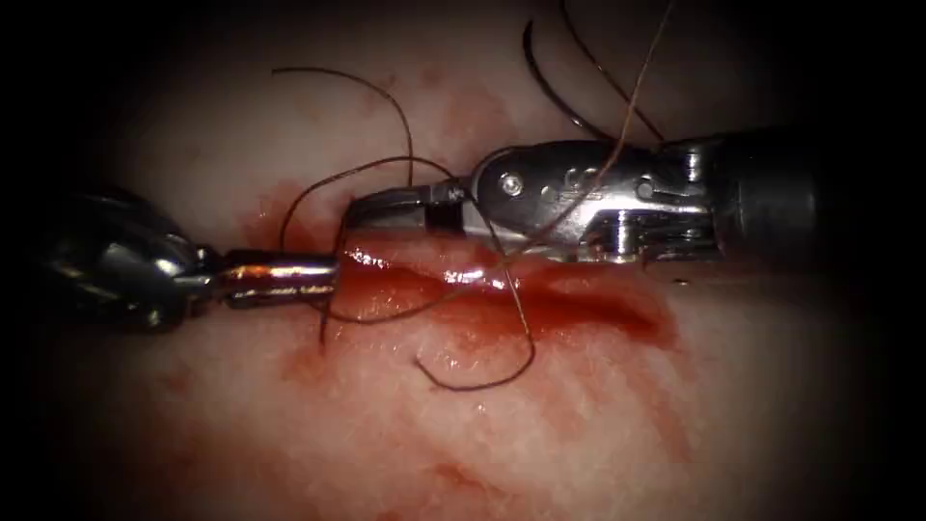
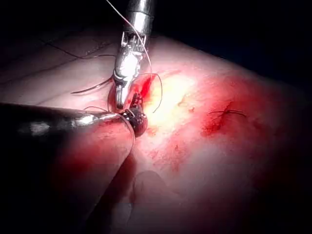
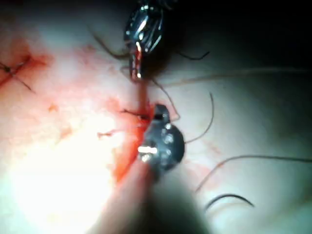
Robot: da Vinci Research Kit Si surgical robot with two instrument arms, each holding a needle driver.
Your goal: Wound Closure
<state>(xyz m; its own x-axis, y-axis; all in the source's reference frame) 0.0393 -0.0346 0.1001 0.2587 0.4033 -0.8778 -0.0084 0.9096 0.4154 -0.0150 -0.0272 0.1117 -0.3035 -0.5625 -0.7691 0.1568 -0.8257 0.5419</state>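
Clearly, in the endoscope view our left tool [image 1: 289, 278] lies at the left end of the cut [image 1: 502, 289], jaws clenched, seemingly on thread [image 1: 482, 381]; we cannot be certain. Our right tool [image 1: 386, 205] reaches in from the right along the cut's far edge, jaws closed; what they grasp we cannot tell. The needle [image 1: 555, 92] rests free on the tissue [image 1: 579, 434], near the top edge, outside it.

From the left wrist view, both tips meet over the red fluid [image 2: 214, 122].

From the right wrist view, the needle [image 3: 229, 199] lies apart, probably parked while thread is handled.
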